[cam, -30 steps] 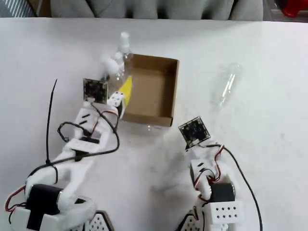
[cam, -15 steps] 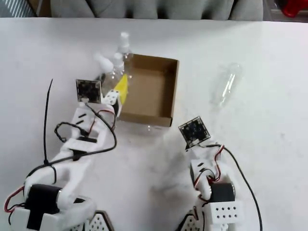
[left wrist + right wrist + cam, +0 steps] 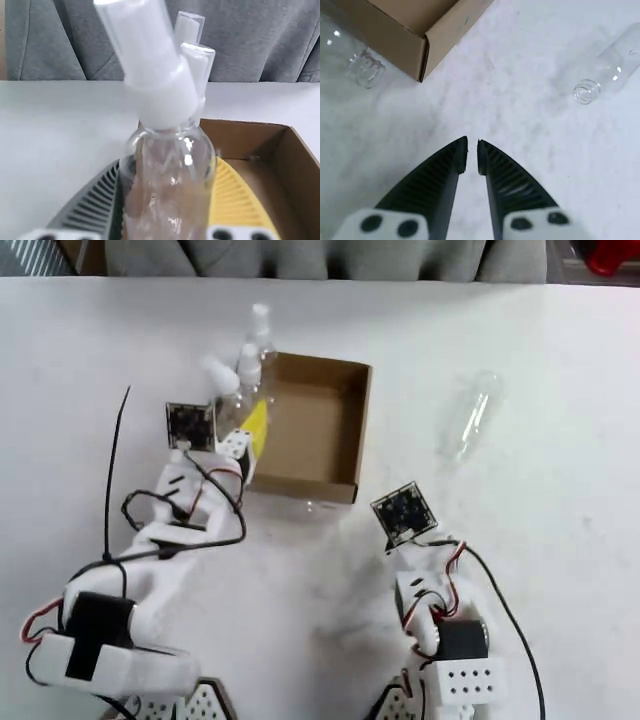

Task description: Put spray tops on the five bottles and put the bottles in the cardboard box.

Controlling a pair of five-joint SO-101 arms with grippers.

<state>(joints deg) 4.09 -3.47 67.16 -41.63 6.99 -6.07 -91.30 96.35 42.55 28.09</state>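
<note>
From above: the left arm (image 3: 170,530) stretches long from the table's (image 3: 560,540) 7 o'clock edge. The left claw (image 3: 240,418) is at the box's (image 3: 330,430) 9 o'clock wall, clamped on the held bottle (image 3: 226,385), which tips toward 10. A capped pair (image 3: 258,325) stands at the box's 11 o'clock corner. The far bottle (image 3: 470,415), uncapped, lies at 2 o'clock, well apart. The near bottle (image 3: 315,505) lies against the 6 o'clock wall. The right arm (image 3: 430,590) sits folded at the table's 5 o'clock, wrist aimed at the box.

Left wrist: a ribbed grey finger (image 3: 95,205) and a ribbed yellow finger (image 3: 235,200) squeeze the round-shouldered, clear held bottle. Its smooth white spray top (image 3: 150,65) leans, with the open brown cardboard just beyond.

Right wrist: the right claw (image 3: 470,155) has black ribbed fingers all but closed, a sliver between the tips, gripping nothing over the white tabletop. The near bottle lies by the box wall. The far bottle shows its round open mouth.
</note>
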